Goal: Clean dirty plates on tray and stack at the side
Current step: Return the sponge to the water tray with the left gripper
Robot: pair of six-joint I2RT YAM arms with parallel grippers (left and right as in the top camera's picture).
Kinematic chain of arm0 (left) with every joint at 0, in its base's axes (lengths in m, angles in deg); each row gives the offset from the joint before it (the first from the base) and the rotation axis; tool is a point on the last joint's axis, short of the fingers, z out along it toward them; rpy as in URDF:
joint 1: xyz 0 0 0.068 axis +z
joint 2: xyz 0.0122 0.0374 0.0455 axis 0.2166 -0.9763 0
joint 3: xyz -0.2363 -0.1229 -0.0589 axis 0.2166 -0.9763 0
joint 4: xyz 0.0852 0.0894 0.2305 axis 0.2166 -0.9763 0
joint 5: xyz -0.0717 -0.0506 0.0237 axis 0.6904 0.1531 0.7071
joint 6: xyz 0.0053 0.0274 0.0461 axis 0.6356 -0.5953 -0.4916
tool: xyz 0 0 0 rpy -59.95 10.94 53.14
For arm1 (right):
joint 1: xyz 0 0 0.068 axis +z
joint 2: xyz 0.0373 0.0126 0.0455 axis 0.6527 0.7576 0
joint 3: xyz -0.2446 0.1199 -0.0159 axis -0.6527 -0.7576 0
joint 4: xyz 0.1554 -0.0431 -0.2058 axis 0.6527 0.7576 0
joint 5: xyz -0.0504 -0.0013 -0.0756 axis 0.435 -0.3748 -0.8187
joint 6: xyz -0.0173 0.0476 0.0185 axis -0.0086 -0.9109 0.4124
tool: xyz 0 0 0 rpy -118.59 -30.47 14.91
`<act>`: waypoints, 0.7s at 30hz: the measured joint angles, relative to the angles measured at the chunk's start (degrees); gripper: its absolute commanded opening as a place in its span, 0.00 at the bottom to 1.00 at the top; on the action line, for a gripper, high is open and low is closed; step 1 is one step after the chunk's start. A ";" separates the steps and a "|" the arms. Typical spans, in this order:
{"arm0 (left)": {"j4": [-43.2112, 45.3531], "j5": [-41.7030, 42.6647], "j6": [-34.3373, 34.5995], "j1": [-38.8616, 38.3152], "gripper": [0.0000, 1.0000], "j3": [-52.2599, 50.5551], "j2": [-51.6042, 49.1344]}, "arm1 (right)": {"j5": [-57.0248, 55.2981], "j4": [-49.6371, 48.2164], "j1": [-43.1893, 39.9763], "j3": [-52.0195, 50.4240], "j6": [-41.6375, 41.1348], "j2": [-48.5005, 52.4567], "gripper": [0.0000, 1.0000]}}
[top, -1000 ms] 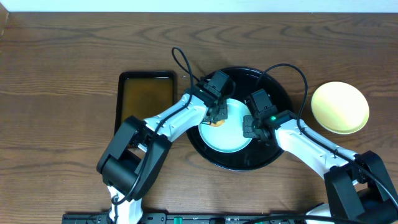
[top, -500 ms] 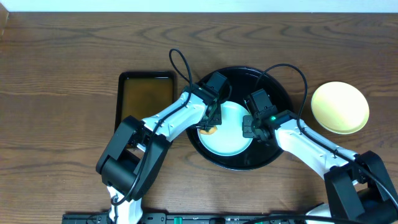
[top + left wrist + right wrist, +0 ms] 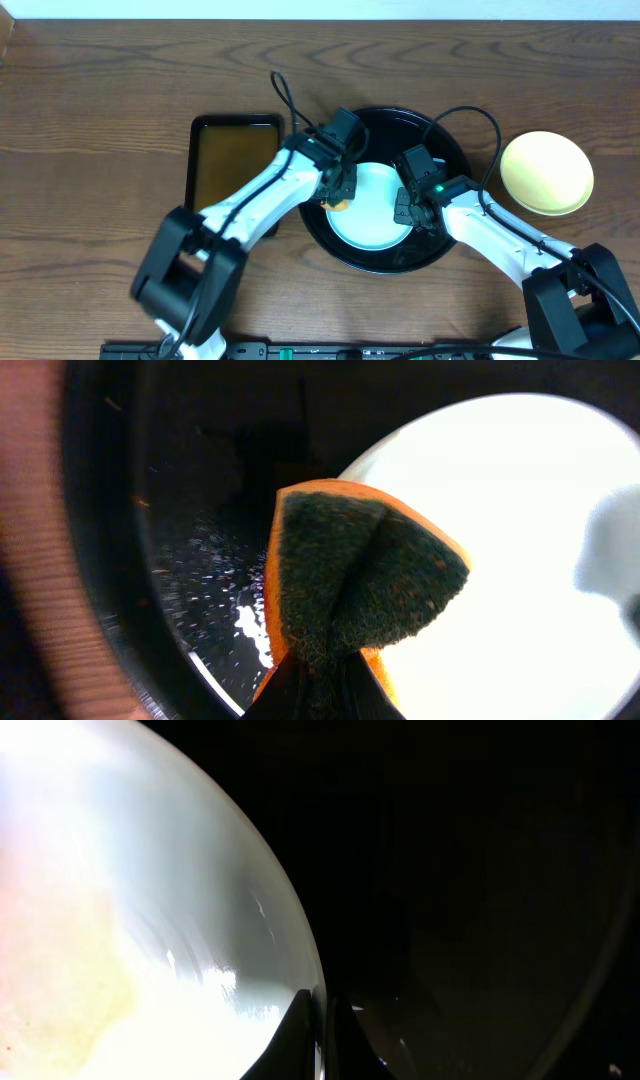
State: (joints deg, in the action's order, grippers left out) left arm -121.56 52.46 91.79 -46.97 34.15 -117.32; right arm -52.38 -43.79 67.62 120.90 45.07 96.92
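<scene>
pale plate [image 3: 370,215] in black tray [image 3: 380,257]: left gripper [image 3: 340,196] clamped on sponge [image 3: 360,580] at its 9 o'clock, right gripper [image 3: 405,213] pinching 3 o'clock rim. cream dish [image 3: 546,172] sits to the right.

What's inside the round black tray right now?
One pale blue plate, the right gripper pinching its right rim, the left gripper holding an orange sponge at its left edge. Anything beneath the plate is hidden.
</scene>
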 measured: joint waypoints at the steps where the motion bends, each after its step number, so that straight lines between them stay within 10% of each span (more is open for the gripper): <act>1: 0.00 0.00 -0.26 0.35 0.08 0.00 0.96 | -0.13 -0.09 0.00 0.00 -0.66 0.00 0.01; 21: -1.22 -2.40 -0.83 11.08 0.08 0.00 2.29 | -1.75 -3.87 -0.17 -0.33 -2.10 0.00 0.05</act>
State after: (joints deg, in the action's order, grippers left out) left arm -122.79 50.05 90.96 -35.88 34.15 -115.02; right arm -54.13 -47.65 67.45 120.57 42.97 96.92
